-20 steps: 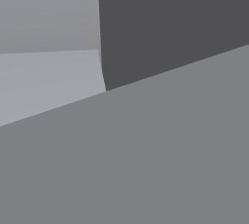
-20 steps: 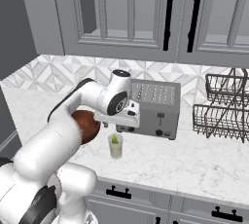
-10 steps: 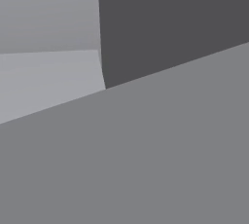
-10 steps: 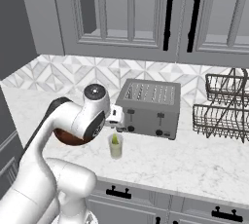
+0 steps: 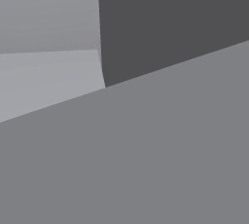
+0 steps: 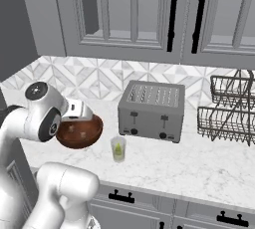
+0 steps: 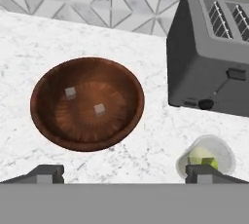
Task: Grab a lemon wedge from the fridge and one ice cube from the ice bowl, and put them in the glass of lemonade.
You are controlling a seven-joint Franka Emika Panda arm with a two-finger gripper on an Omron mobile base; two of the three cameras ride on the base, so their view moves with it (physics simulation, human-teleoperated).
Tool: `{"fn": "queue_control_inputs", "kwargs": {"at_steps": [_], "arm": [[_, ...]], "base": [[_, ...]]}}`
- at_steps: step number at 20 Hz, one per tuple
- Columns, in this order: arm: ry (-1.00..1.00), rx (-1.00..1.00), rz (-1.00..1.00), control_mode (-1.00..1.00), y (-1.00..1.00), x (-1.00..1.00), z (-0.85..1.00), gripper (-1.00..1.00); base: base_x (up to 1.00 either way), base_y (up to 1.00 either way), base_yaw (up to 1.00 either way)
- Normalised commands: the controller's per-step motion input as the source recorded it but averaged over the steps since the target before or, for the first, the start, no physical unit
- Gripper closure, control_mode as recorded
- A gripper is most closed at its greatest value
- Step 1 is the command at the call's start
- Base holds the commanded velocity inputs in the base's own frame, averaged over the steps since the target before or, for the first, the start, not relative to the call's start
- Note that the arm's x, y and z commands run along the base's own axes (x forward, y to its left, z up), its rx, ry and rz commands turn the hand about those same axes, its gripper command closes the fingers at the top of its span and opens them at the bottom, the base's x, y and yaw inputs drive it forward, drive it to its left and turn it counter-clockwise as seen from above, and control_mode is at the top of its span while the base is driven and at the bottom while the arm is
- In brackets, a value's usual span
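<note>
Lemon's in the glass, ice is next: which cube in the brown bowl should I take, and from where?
Take the ice cube near the middle of the bowl. Come straight down with the open gripper, pinching its opposite flat sides. It lies apart from the other cube and from the sloping wall.

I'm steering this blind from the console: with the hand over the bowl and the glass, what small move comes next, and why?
Probably shift over the brown bowl and descend onto one ice cube. The gripper hangs open and empty above the counter, two cubes lie loose in the bowl, and the glass already seems to hold a yellow-green wedge.
</note>
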Motion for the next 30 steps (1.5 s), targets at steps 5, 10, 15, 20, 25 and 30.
{"fn": "queue_control_inputs", "kwargs": {"at_steps": [5, 10, 15, 20, 25, 30], "arm": [[0.09, 0.05, 0.08, -1.00, 0.47, 0.00, -0.10, -1.00], [0.26, 0.04, 0.05, -1.00, 0.06, 0.27, -0.28, -1.00], [0.04, -0.09, 0.00, -1.00, 0.17, 0.46, -0.29, -1.00], [0.08, -0.03, 0.01, -1.00, 0.00, 0.36, -0.48, -1.00], [0.17, -0.02, 0.01, -1.00, 0.00, 0.36, -0.51, -1.00], [0.05, 0.00, 0.01, -1.00, 0.00, 0.41, -0.48, -1.00]], "base": [[0.00, 0.00, 0.00], [0.00, 0.00, 0.00], [0.00, 0.00, 0.00], [0.00, 0.00, 0.00], [0.00, 0.00, 0.00], [0.00, 0.00, 0.00]]}}
